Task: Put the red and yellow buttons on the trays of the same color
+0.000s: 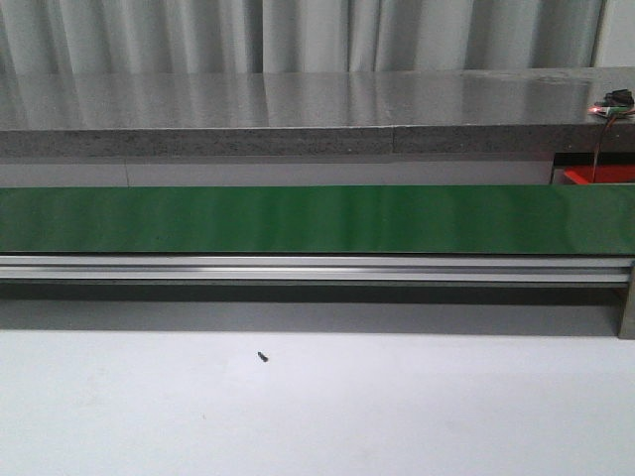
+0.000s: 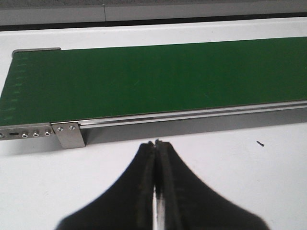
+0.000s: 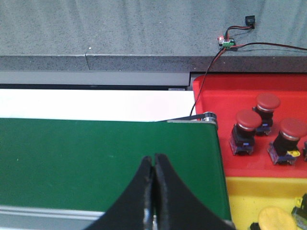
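red buttons: three in the red tray [image 3: 216, 96] past the belt's right end. Points: [image 3: 248, 120], [image 3: 267, 101], [image 3: 292, 128]. All upright, mushroom cap up, long axis vertical.
yellow button: one cap [image 3: 276, 219] in the yellow tray [image 3: 240, 196], just near-side of the red tray. Cropped by the frame edge, so orientation is unclear.
handling (judgement): rigid plastic switches, light, not fragile. Domed caps look smooth and likely slip. Grip the squarer dark body under the cap, or pinch across the cap rim from above.
green belt [image 1: 298, 220]: runs left-right across the front view, bare in all three views. No button on it to pick.
right gripper [image 3: 153, 160]: fingers together, holding nothing, over the belt's near edge close to its right end.
left gripper [image 2: 155, 146]: fingers together, holding nothing, over the white table [image 1: 397, 407] near-side of the belt's left end.
sensor board [image 3: 226, 42]: on the grey ledge [image 1: 298, 109] far side, lit, wire [image 3: 204, 81] drops toward the red tray.
speck [image 1: 262, 356]: small dark bit on the table, irrelevant.
status (judgement): the buttons that can be made out sit in matching trays, nothing waiting.
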Robot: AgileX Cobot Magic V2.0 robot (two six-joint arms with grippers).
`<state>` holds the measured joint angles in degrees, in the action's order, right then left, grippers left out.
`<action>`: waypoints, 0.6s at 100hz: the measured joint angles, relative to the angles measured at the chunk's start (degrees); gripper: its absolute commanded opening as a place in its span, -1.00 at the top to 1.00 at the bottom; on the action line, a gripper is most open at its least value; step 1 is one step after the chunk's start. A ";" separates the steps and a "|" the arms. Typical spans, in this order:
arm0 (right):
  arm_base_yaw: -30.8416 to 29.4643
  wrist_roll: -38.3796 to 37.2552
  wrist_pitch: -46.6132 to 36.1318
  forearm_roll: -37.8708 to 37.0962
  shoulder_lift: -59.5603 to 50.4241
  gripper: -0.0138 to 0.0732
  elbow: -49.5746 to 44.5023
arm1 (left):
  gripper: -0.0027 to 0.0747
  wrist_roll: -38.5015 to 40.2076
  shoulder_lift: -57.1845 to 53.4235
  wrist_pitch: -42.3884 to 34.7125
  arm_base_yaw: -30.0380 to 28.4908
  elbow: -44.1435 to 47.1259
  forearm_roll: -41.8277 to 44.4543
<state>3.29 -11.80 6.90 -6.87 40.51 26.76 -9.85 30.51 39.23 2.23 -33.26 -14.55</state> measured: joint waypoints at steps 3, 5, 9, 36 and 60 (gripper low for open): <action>0.00 0.00 -0.06 0.00 -0.85 0.84 -0.75 | 0.98 0.00 0.00 0.00 0.00 0.00 0.00; 0.00 0.00 -0.06 0.00 -1.38 0.84 -1.27 | 0.98 0.00 0.00 0.00 0.00 0.00 0.00; 0.00 0.00 -0.19 0.00 -2.32 0.84 -2.26 | 0.98 0.00 0.00 0.00 0.00 0.00 0.00; -0.43 0.09 -4.58 0.00 -8.22 0.84 -8.24 | 0.98 0.00 0.00 0.00 0.00 0.00 0.00; -3.36 2.10 -9.36 1.13 -13.62 0.84 -13.70 | 0.98 0.00 0.00 0.00 0.00 0.00 0.00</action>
<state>-0.07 -9.70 -2.46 -5.74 26.89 13.07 -9.85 30.51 39.23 2.23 -33.26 -14.55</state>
